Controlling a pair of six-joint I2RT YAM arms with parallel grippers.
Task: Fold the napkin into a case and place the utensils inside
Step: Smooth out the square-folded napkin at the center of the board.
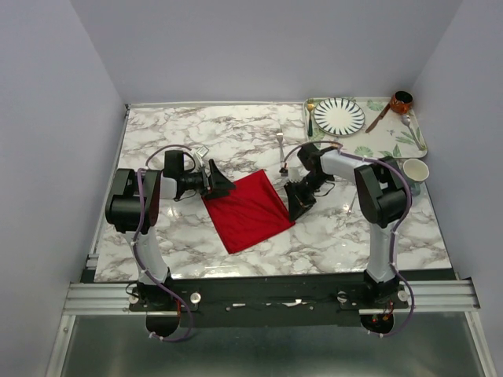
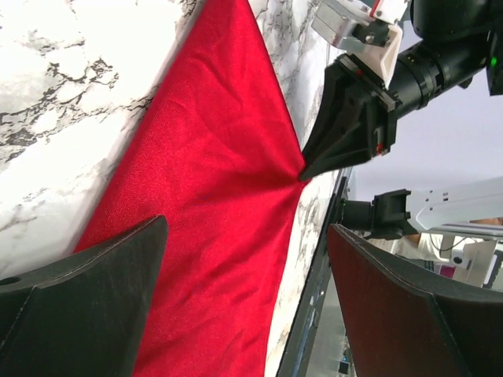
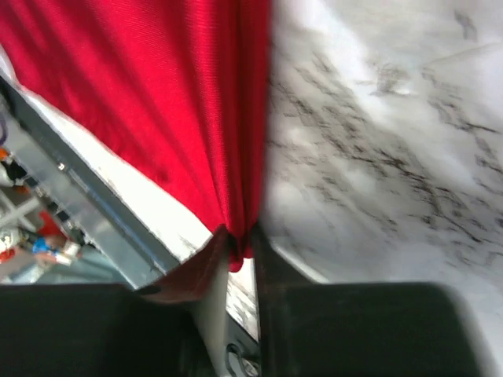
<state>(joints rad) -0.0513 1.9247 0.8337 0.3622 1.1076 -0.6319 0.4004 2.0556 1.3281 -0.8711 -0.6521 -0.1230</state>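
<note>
Top view: the napkin (image 1: 250, 210) lies spread on the counter (image 1: 173, 141) at centre frame. It is turned like a diamond and not yet folded into a case. Its creases run toward the right-hand corner.

My right tool (image 1: 297, 206) is down at that right-hand corner, pinched narrow on the cloth. Its own wrist view confirms this: the red fabric gathers into a bunch and vanishes between the two fingers (image 3: 346, 330) at bottom centre. The left wrist view shows the same from across, a black tip on the cloth's point with folds radiating from it.

My left tool (image 1: 220, 184) sits at the napkin's upper-left edge, spread wide and holding nothing. In its wrist view the fingers (image 2: 86, 306) flank the bottom of the frame with red cloth showing between them. I cannot tell whether the tips touch the fabric.

The fork (image 1: 280, 149) is silver and lies on bare counter just above the napkin's top corner. It is apart from the cloth and beside the right arm.

At upper right of the top view is a tray (image 1: 385, 143) carrying a striped plate (image 1: 339, 116). A white cup (image 1: 415, 170) stands just below the tray.
</note>
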